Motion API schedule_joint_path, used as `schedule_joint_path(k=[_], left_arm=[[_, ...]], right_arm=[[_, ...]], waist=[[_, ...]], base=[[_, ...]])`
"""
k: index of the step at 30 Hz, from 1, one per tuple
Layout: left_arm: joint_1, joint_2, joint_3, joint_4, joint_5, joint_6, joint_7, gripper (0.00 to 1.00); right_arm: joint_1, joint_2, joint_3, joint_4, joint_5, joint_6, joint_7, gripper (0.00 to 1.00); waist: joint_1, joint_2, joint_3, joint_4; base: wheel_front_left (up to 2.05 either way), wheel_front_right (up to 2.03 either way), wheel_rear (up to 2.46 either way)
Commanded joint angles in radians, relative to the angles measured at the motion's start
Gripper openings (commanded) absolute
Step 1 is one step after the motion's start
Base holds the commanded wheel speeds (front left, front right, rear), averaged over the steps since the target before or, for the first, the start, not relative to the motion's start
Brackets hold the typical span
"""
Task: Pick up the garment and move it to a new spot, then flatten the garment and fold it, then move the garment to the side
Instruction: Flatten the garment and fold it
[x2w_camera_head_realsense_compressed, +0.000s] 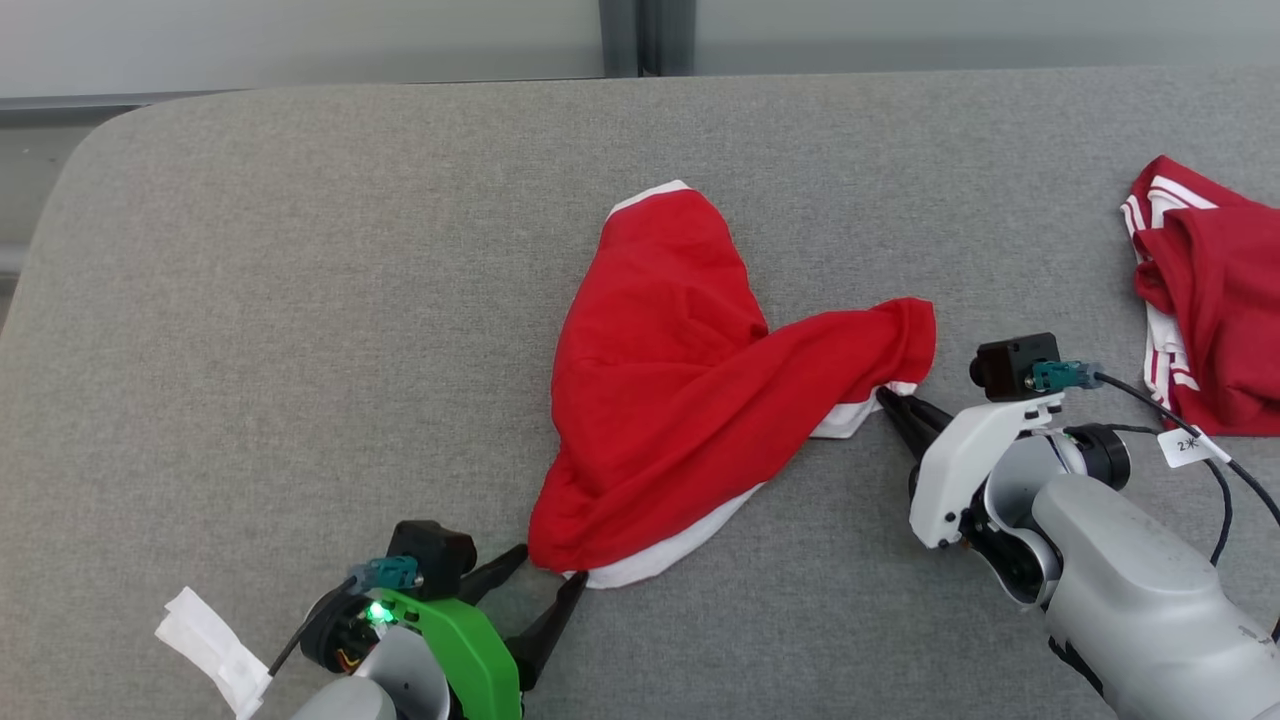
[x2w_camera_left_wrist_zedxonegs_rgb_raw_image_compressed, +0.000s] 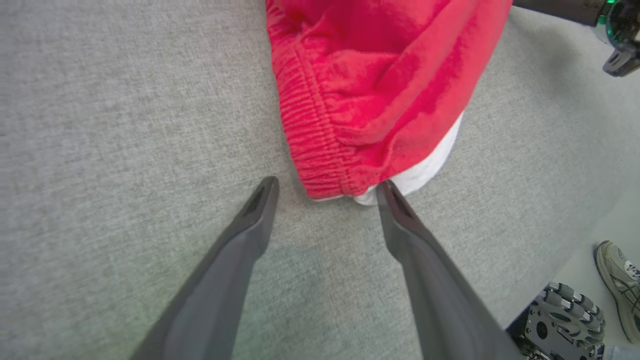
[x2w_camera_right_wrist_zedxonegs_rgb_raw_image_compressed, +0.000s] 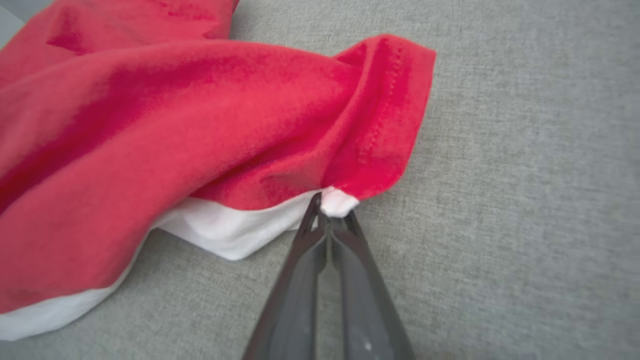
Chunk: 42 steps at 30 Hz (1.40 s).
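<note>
Nearest, at the lower left of the head view: left end effector (x2w_camera_head_realsense_compressed: 551, 564) under a green housing, its two dark fingers (x2w_camera_left_wrist_zedxonegs_rgb_raw_image_compressed: 235, 260) spread wide apart, gripping nothing. One fingertip touching the white lining at the near corner of the garment (x2w_camera_head_realsense_compressed: 670, 370); the other just beside the gathered elastic band, resting over bare gray cloth.

Garment red with white lining, lying crumpled and partly bunched near the middle of the table (x2w_camera_head_realsense_compressed: 300, 300), one lobe pointing away from the robot, one long fold stretched toward the right arm.

Right end effector (x2w_camera_head_realsense_compressed: 885, 395) at the right end of that fold, fingers pressed together, clamped on a small white corner of the garment just under the red stitched hem. Rest of the garment lying on the gray table cover.

Well apart, at the far right edge of the table: second red piece of clothing (x2w_camera_head_realsense_compressed: 1215, 300) with white stripes, also crumpled.

Small white label (x2w_camera_head_realsense_compressed: 1185, 445) hanging on the cable of the right arm; white paper tag (x2w_camera_head_realsense_compressed: 210, 645) beside the left wrist.

Lower right corner of the left wrist view: a shoe (x2w_camera_left_wrist_zedxonegs_rgb_raw_image_compressed: 617, 280) on the floor, near a roller wheel (x2w_camera_left_wrist_zedxonegs_rgb_raw_image_compressed: 560, 320).
</note>
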Motion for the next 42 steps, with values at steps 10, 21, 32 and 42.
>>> schedule_joint_path(k=[10, 21, 32, 42], left_arm=[[-0.002, 0.023, -0.011, -0.010, -0.010, -0.003, -0.024, 0.00], [0.058, 0.074, 0.032, -0.103, -0.037, 0.027, -0.071, 0.00], [-0.084, 0.172, 0.108, -0.231, -0.036, 0.042, -0.002, 0.00], [-0.508, 0.189, 0.124, -0.079, -0.035, 0.003, 0.119, 0.00]], right_arm=[[0.005, -0.016, 0.040, 0.008, 0.058, 0.000, -0.043, 0.00], [0.096, -0.101, 0.063, -0.151, 0.153, 0.000, -0.119, 0.00], [0.068, -0.189, 0.018, -0.370, 0.193, 0.000, -0.121, 0.00], [-0.197, -0.211, -0.004, -0.448, 0.235, 0.000, -0.099, 0.00]], waist=[[0.0000, 0.0000, -0.025, -0.010], [0.0000, 0.0000, -0.089, -0.013], [0.0000, 0.0000, -0.045, -0.050], [0.0000, 0.0000, 0.139, -0.086]], base=[[0.00, 0.00, 0.00], [0.00, 0.00, 0.00], [0.00, 0.00, 0.00], [0.00, 0.00, 0.00]])
